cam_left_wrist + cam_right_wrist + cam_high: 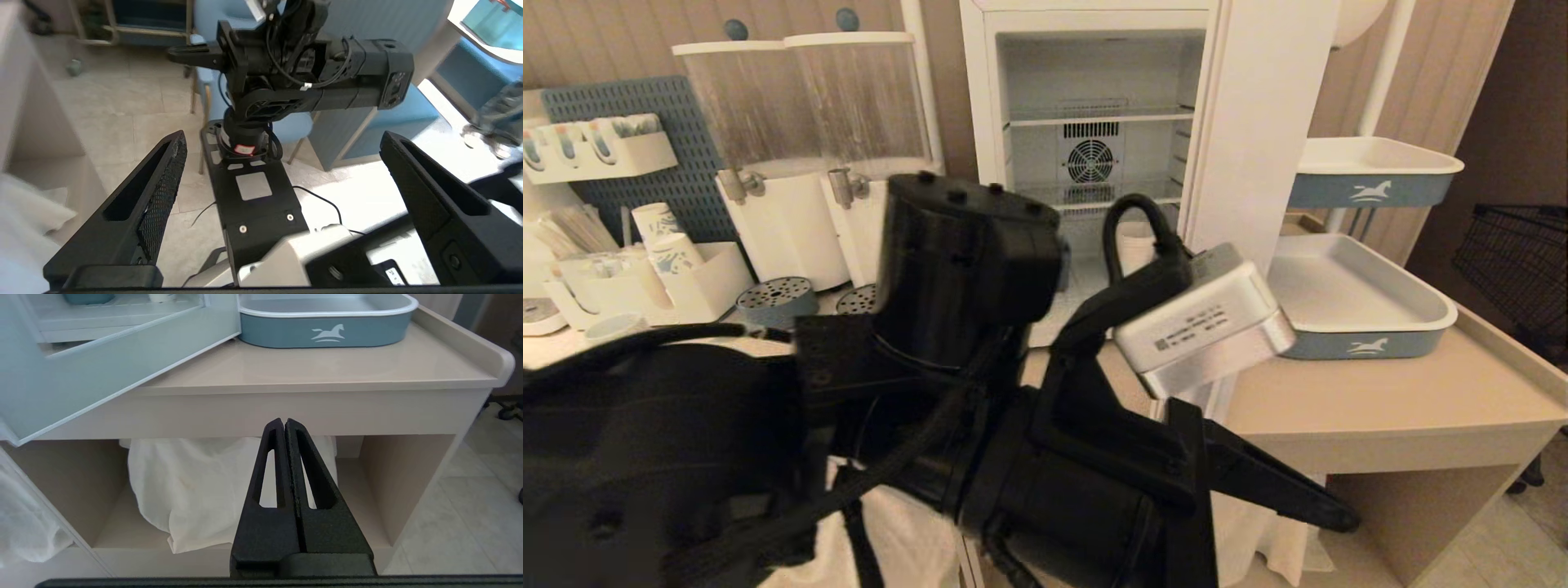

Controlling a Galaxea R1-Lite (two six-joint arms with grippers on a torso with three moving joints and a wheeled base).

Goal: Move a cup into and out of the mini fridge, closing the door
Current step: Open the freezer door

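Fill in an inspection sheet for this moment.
Surface: beige counter, carrying the fridge and a tray.
Job's things: fridge open; door swung wide; cup seemingly on the fridge floor, partly hidden.
Clutter: tray, dispensers, printed paper cups, cloth under the counter.
Grippers: left gripper open, empty, in front of the counter; right gripper shut, empty, below counter level.
Cables: black cable looped at the left wrist.
Surroundings: wire basket at right, tiled floor.
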